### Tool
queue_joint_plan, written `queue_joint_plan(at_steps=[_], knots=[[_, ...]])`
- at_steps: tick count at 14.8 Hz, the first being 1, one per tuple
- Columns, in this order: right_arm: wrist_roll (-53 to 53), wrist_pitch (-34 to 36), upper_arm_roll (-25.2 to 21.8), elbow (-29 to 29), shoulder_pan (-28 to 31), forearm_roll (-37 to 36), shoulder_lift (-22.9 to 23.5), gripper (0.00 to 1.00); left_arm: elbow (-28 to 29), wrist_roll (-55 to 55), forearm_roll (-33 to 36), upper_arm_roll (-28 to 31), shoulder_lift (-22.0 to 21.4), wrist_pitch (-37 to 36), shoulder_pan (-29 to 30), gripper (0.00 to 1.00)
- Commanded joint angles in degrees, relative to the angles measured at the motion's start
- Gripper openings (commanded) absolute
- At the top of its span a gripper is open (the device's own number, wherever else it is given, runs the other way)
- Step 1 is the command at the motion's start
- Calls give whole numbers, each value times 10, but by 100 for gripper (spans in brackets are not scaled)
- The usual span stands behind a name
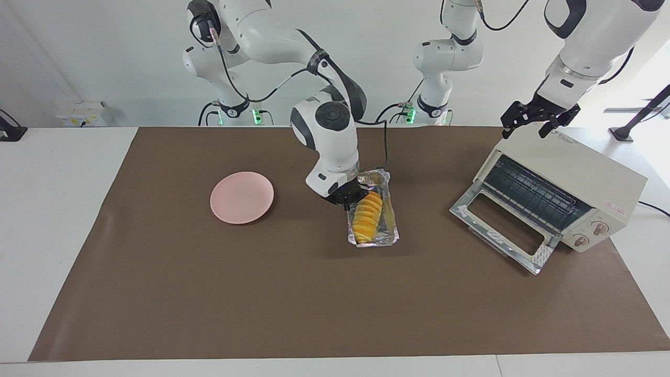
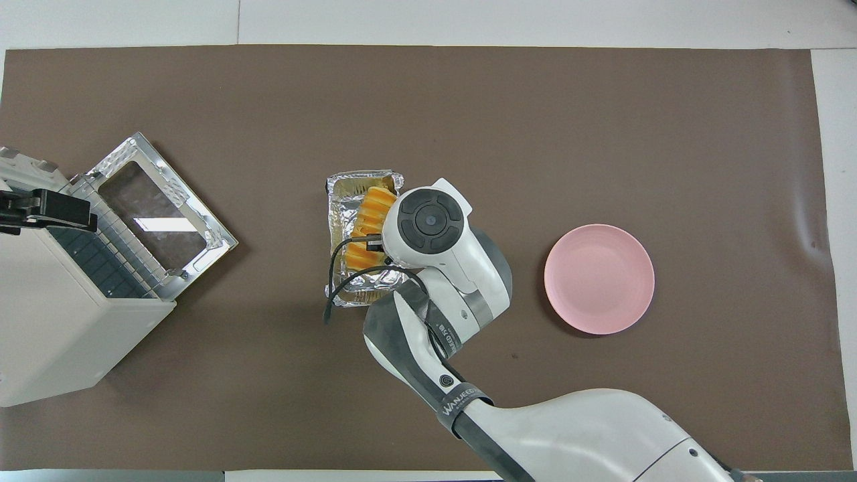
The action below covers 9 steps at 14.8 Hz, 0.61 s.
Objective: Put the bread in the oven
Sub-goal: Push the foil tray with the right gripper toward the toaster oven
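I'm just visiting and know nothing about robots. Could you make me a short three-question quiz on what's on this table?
1. True or false: the oven door is open.
2. What does the bread lie in: A) the plate, B) a foil tray, C) the oven?
3. Which gripper is down at the bread?

Key: 1 true. 2 B. 3 The right gripper; the left gripper waits over the oven's top.

yellow-orange bread [image 1: 367,215] in silver foil tray [image 1: 390,234], pink plate [image 1: 242,197], cream-white oven [image 1: 576,175].
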<state>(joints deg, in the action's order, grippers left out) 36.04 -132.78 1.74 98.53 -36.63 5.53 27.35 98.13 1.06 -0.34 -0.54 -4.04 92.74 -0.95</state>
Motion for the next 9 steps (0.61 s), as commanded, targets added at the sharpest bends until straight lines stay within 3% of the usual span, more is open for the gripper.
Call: queue_joint_plan(at_steps=[1, 4, 5, 6, 7, 9], knots=[[5, -30, -2, 51, 1, 4, -32, 0, 39, 7, -9, -1, -29, 28, 5, 100], [6, -58, -2, 79, 0, 4, -38, 0, 37, 1, -9, -1, -29, 31, 0, 100], [7, -57, -2, 79, 0, 4, -39, 24, 37, 4, -9, -1, -29, 27, -2, 100], [10, -57, -2, 79, -1, 4, -39, 76, 37, 4, -9, -2, -29, 24, -2, 100], [18, -55, -2, 76, -1, 4, -38, 100, 39, 7, -9, -2, -30, 26, -3, 100], [42, -41, -2, 69, -1, 4, -39, 100, 39, 7, -9, -2, -29, 39, -3, 100]])
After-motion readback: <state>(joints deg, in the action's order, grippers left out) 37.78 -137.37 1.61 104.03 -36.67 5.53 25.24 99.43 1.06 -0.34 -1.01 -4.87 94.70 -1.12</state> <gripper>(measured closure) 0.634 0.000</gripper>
